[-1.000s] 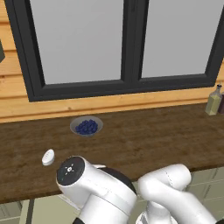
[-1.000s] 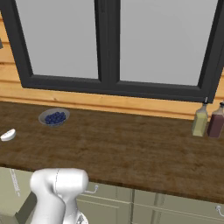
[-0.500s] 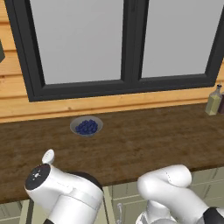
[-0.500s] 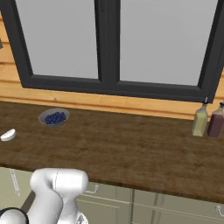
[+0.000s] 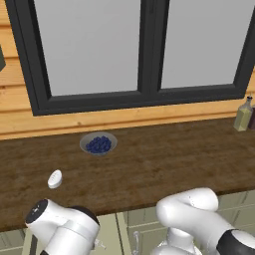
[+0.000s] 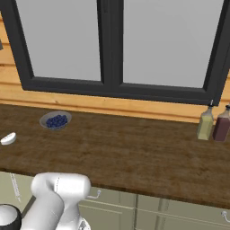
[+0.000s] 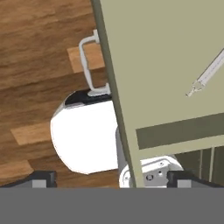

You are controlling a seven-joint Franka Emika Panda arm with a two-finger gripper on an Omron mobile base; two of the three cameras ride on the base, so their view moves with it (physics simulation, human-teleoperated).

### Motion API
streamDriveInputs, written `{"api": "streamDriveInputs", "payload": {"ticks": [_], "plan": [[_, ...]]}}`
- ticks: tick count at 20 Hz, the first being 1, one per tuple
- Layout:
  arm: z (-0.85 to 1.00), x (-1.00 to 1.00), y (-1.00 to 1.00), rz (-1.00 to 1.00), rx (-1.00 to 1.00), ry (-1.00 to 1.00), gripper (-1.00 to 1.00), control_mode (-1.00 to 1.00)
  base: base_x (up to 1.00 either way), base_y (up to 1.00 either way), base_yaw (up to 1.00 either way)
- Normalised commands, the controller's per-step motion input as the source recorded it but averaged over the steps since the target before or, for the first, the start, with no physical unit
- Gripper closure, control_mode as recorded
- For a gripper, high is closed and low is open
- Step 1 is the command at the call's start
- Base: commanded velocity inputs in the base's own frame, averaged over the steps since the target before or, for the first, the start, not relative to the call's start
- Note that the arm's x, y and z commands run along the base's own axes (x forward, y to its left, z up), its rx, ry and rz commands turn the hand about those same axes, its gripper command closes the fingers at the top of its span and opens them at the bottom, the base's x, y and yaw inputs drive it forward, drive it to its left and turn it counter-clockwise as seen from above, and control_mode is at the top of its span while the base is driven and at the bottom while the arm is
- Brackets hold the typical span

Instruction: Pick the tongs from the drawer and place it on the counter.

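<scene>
The end effector (image 7: 109, 177) is hanging low with its fingers spread wide and gripping nothing, looking down into the pulled-out drawer (image 7: 162, 57), apparently lining up for a reach inside. The tongs (image 7: 208, 75) are lying on the drawer's pale olive floor near one edge, showing as a slim silver-grey rod, possibly cut off by the frame. Above, the dark wood-grain desk (image 5: 164, 164) is waiting, carrying a bowl of blueberries (image 5: 98, 144), a small white oval (image 5: 55, 179) and bottles (image 6: 214, 124).
</scene>
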Motion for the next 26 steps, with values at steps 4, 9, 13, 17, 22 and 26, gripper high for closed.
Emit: {"api": "streamDriveInputs", "payload": {"ticks": [4,9,13,17,22,26], "plan": [[-0.66,0.12,0.00,0.14,-0.07,0.16,-1.00,-1.00,0.00,0.00,0.00],[-0.43,0.00,0.00,0.13,-0.05,0.12,-1.00,-1.00,0.00,0.00,0.00],[-0.43,0.01,0.00,0.15,-0.03,0.11,-1.00,-1.00,0.00,0.00,0.00],[-0.38,0.08,0.00,0.16,-0.01,0.05,-1.00,-1.00,0.00,0.00,0.00],[-0.30,0.15,0.00,0.14,0.00,0.03,-1.00,-1.00,0.00,0.00,0.00],[-0.23,0.24,0.00,0.13,0.00,0.02,-1.00,-1.00,0.00,0.00,0.00]]}}
